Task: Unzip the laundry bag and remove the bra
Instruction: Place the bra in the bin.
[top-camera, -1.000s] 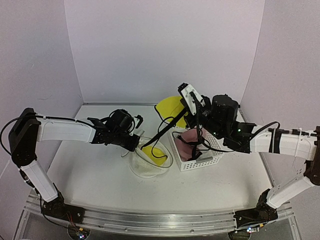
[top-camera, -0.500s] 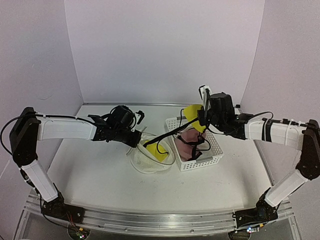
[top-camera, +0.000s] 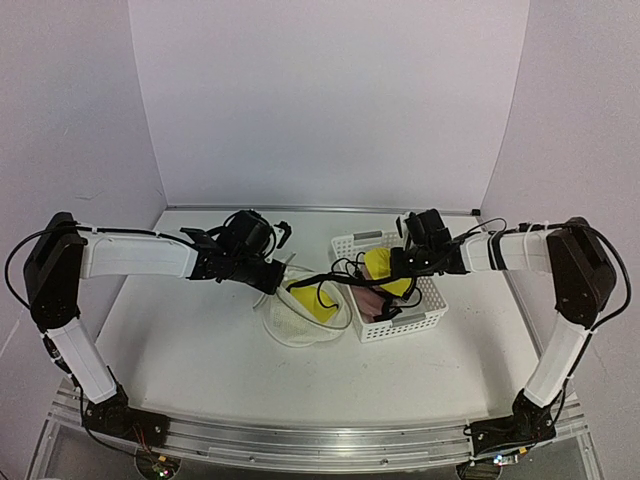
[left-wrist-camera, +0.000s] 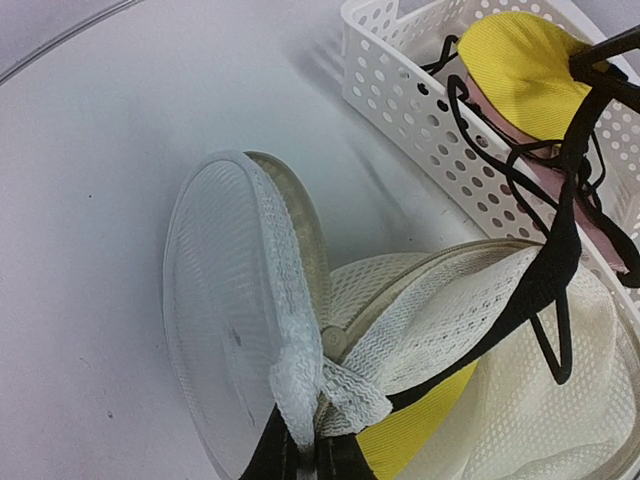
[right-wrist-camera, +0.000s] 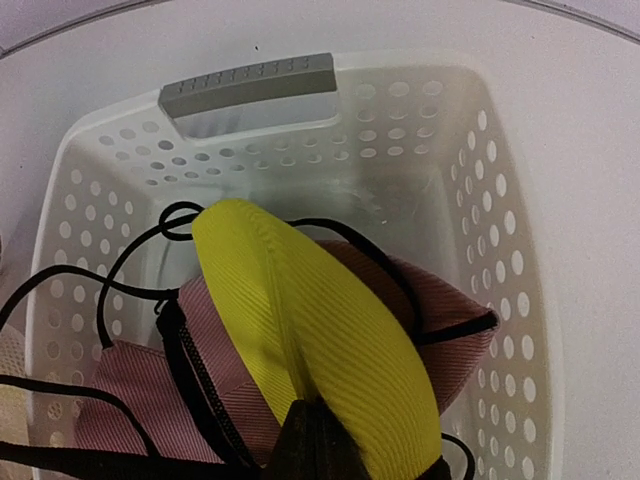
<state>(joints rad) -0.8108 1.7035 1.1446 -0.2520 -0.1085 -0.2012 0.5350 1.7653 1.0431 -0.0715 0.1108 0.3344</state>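
Left tool (top-camera: 266, 280): jaws together, pinching the mesh seam at the rim of the laundry bag (top-camera: 292, 325), right beside the opened lid (left-wrist-camera: 215, 330). Reads as an anchor. It holds the bag back on the worktop (top-camera: 190, 350) so the bag doesn't ride along when the bra gets pulled, and it props the mouth open. The lid stands on edge, clear of the opening, so I'd call the unzip done.

The bra (right-wrist-camera: 320, 330) is split across two places. One yellow cup (left-wrist-camera: 415, 435) sits inside the bag mouth. The other is over in the white basket (right-wrist-camera: 480, 250), just right of the bag. A black strap (left-wrist-camera: 560, 250) spans from bag to basket and looks fairly taut. It's the only link to the cup in the bag.

Right tool (right-wrist-camera: 312, 440): clamped on the edge of the far yellow cup, low inside the basket, with a separate pink garment (right-wrist-camera: 130, 380) bunched under it. An edge grip makes sense, as the padded cup likely takes a pull while a strap would just stretch.

My read: removal is about half done. The next move needs pull on the bra away from the bag while the left pinch holds.

Risks: the strap snags on the bag rim or the basket lattice, or the bag lifts if the pinch slips.
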